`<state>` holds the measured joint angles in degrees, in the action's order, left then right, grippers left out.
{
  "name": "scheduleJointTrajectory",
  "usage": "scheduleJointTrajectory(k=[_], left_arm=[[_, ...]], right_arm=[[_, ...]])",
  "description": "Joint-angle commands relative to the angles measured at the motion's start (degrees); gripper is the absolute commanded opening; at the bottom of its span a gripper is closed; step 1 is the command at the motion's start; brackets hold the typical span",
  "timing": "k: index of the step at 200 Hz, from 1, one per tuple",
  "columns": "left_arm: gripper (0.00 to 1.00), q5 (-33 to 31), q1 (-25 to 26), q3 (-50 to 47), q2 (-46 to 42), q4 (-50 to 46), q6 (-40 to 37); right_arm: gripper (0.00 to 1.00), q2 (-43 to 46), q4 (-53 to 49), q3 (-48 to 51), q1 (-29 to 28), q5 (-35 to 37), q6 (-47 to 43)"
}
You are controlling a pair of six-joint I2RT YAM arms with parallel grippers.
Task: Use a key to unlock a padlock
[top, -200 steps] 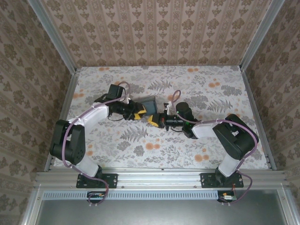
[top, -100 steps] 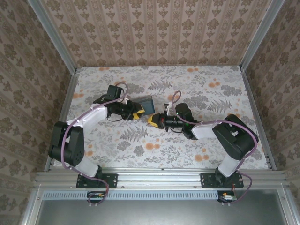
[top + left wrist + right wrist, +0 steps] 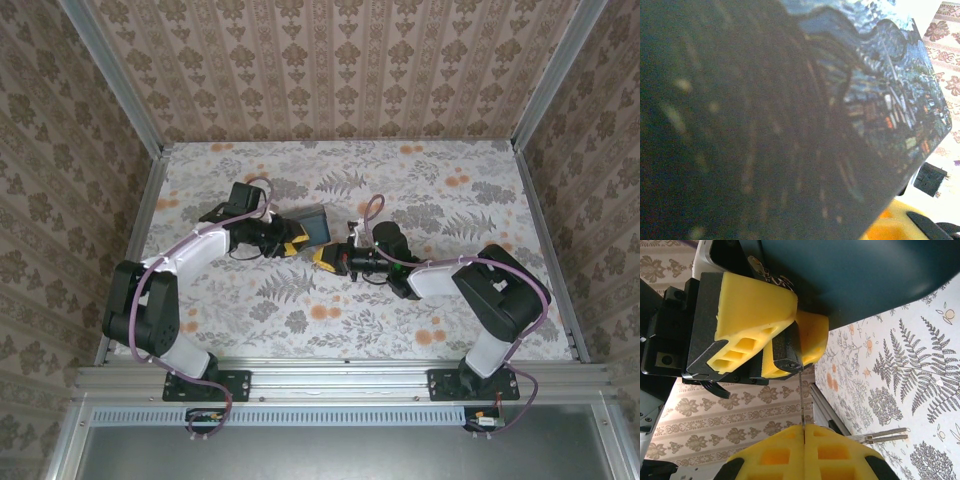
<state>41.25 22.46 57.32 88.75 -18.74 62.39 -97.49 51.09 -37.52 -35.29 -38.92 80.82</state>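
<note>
Left gripper (image 3: 292,241) sits left of table (image 3: 450,300) centre, yellow jaws clamped narrow on the small black padlock beside the dark blue-grey box (image 3: 315,222). The left wrist camera has the box's picture-printed face (image 3: 890,100) pressed close and blurred. Just right of it and nearer the bases is the right gripper (image 3: 325,257), jaws closed tight on the key (image 3: 801,400). The thin blade sticks out of the finger seam, tip at the padlock between the left gripper's fingertips (image 3: 752,315).
</note>
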Motion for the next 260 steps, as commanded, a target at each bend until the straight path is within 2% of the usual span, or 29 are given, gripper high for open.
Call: scheduleJointTrajectory(k=[1,92,260], left_arm=[[0.0,0.6,0.3,0.0,-1.6,2.2,0.5],[0.0,0.4,-0.6,0.4,-1.5,1.0,-0.5],[0.0,0.7,-0.1,0.1,-2.0,1.9,0.5]], right_arm=[[0.0,0.8,2.5,-1.2,-0.4,1.0,-0.7],[0.0,3.4,0.1,0.1,-0.4,0.9,-2.1],[0.0,0.6,-2.2,-2.7,-0.6,0.7,-3.6]])
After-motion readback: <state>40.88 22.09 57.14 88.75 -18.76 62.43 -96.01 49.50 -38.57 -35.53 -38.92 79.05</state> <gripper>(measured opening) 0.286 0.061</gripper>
